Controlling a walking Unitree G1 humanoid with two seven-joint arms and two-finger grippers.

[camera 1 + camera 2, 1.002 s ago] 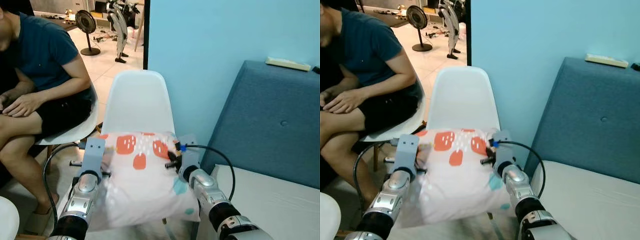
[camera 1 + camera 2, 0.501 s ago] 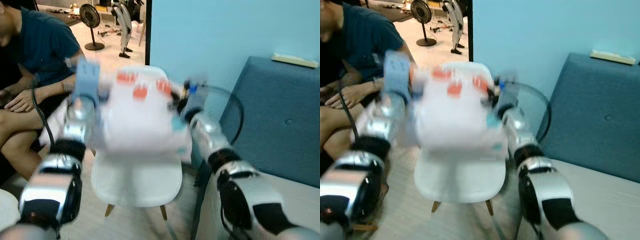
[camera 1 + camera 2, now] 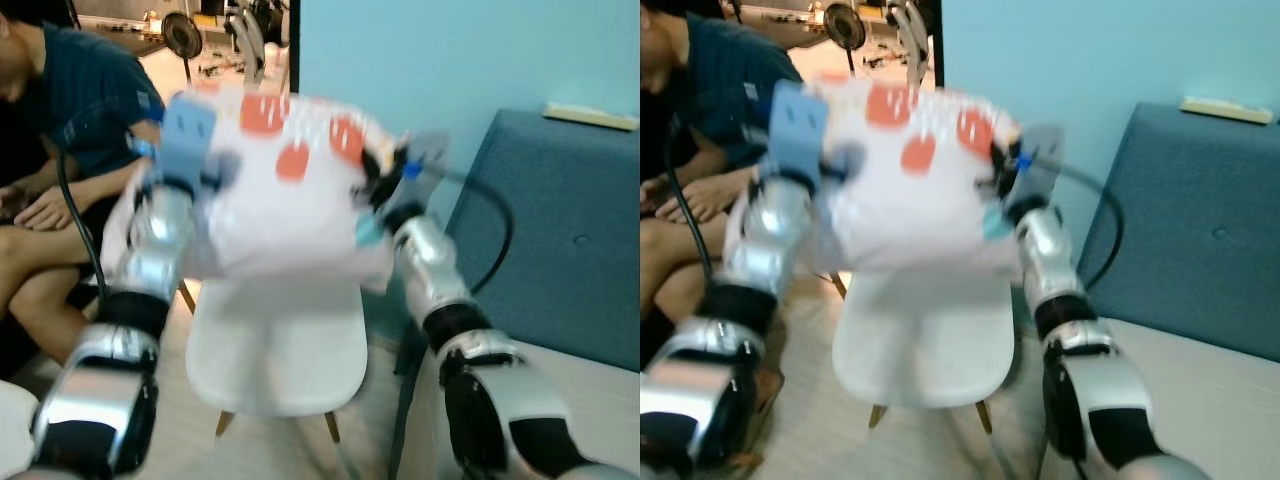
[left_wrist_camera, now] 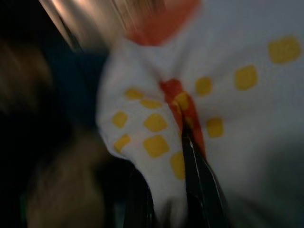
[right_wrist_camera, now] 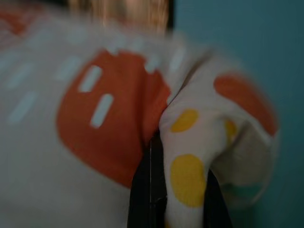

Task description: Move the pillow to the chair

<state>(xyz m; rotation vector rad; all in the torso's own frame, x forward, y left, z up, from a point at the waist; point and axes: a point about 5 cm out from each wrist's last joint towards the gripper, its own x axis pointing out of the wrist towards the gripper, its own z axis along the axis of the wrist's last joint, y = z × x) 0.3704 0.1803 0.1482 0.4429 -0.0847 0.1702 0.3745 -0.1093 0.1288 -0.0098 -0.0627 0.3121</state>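
Note:
The pillow point(image 3: 290, 190), white with orange patches and yellow dots, hangs in the air above the white chair's seat point(image 3: 280, 350) and hides most of its backrest. My left gripper point(image 3: 222, 165) is shut on the pillow's left edge, and the left wrist view shows its black fingers point(image 4: 192, 166) pinching the fabric. On the pillow's right edge my right gripper point(image 3: 375, 178) is shut, with a fold of cloth point(image 5: 190, 156) bunched between its fingers. The picture is blurred by motion.
A person point(image 3: 80, 110) in a dark blue shirt sits on another chair close by on the left. A blue sofa point(image 3: 560, 230) with a remote point(image 3: 590, 115) on top stands to the right. A light blue wall is behind the chair, and a floor fan point(image 3: 182, 35) stands far back.
Both arms have raised the pillow from low over the seat to well above it, at backrest height. The seat now shows bare below. The camera view has shifted slightly.

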